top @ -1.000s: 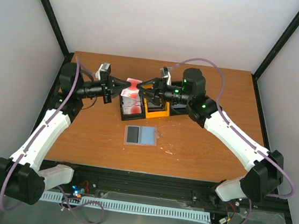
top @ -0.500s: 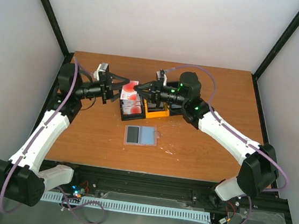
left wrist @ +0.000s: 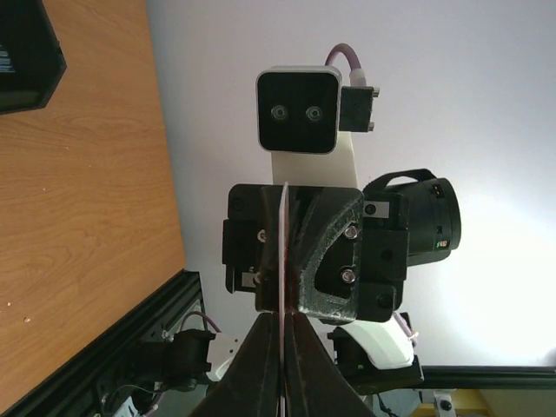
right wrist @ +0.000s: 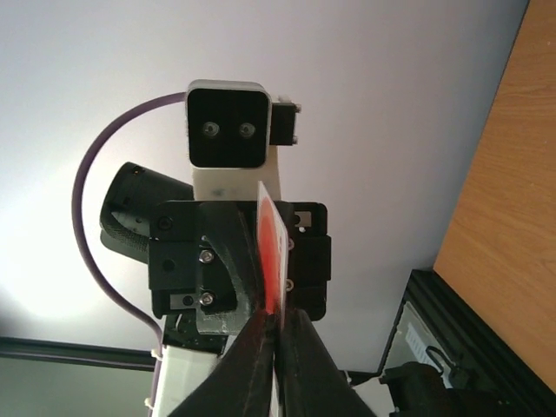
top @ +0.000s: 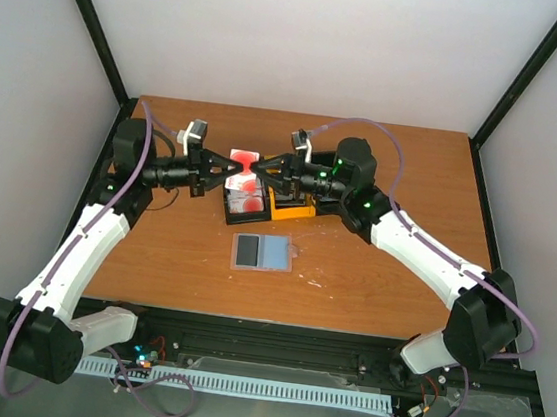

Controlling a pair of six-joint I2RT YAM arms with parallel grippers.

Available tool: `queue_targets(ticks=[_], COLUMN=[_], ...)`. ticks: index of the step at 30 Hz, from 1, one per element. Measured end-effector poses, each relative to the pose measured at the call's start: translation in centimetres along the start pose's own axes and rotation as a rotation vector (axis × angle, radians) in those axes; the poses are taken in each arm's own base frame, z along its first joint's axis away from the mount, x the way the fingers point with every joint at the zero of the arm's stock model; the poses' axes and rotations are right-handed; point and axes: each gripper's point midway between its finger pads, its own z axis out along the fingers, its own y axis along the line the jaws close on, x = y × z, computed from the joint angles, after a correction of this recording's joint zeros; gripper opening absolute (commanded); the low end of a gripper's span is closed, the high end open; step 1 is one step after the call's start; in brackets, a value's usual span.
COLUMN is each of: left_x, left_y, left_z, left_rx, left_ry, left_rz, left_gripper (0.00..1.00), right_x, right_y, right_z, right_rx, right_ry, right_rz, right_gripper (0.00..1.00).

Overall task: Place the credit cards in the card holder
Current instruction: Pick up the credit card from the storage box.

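Observation:
A white credit card with red blotches (top: 248, 158) hangs in the air above the card holder (top: 293, 210), a black and orange stand at the table's middle back. My left gripper (top: 237, 165) is shut on the card's left end and my right gripper (top: 261, 169) is shut on its right end. The card shows edge-on between the jaws in the left wrist view (left wrist: 283, 252), where my left gripper (left wrist: 282, 317) faces the other gripper. The right wrist view shows the card's red face (right wrist: 272, 243) in my right gripper (right wrist: 276, 317). Another red-blotched card (top: 248, 197) sits in the holder's black part.
A dark card (top: 248, 251) and a blue card (top: 275, 252) lie side by side flat on the table in front of the holder. Black frame posts stand at the table's back corners.
Half a second ago my left gripper was open beside the card while the right one held it. Now the left gripper has shut on the card again, and both arms sit about where they were.

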Motion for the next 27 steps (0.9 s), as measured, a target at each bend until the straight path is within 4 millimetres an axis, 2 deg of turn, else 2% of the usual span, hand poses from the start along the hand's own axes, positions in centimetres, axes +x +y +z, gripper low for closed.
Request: queue_targets(ticks=[2, 3, 6, 10, 13, 14, 16, 18, 23, 27], left_x=[0.0, 0.0, -0.1, -0.3, -0.1, 0.3, 0.6, 1.7, 5.7, 6.8], left_y=[0.1, 0.1, 0.1, 2.1, 4.9, 6.6, 8.0, 10.3, 15.9, 19.6], left_z=[0.0, 0.0, -0.1, -0.2, -0.5, -0.6, -0.6, -0.2, 1.9, 2.8], left_rx=[-0.001, -0.002, -0.007, -0.05, -0.111, -0.145, -0.171, -0.213, -0.3, -0.378], left_ry=[0.001, -0.003, -0.02, -0.064, -0.105, -0.118, -0.127, -0.134, -0.063, -0.047], left_rz=[0.012, 0.024, 0.056, 0.077, 0.07, 0.062, 0.057, 0.053, 0.021, -0.006], left_gripper=[0.01, 0.01, 0.01, 0.01, 0.01, 0.01, 0.01, 0.01, 0.01, 0.01], right_x=[0.1, 0.2, 0.1, -0.2, 0.0, 0.2, 0.5, 1.3, 3.4, 3.8], right_y=[-0.3, -0.6, -2.0, -4.1, -5.7, -6.8, -8.1, -10.5, -16.7, -19.3], right_z=[-0.1, -0.2, -0.9, -3.7, -6.6, -7.9, -8.9, -10.0, -12.2, -13.0], right_rx=[0.013, 0.026, 0.08, 0.186, 0.268, 0.312, 0.358, 0.431, 0.61, 0.705], right_ry=[0.007, 0.009, 0.002, -0.056, -0.112, -0.136, -0.152, -0.155, -0.126, -0.104], right_rz=[-0.014, -0.025, -0.055, -0.112, -0.143, -0.15, -0.152, -0.138, -0.082, -0.102], right_gripper=[0.44, 0.53, 0.65, 0.68, 0.69, 0.69, 0.7, 0.69, 0.69, 0.67])
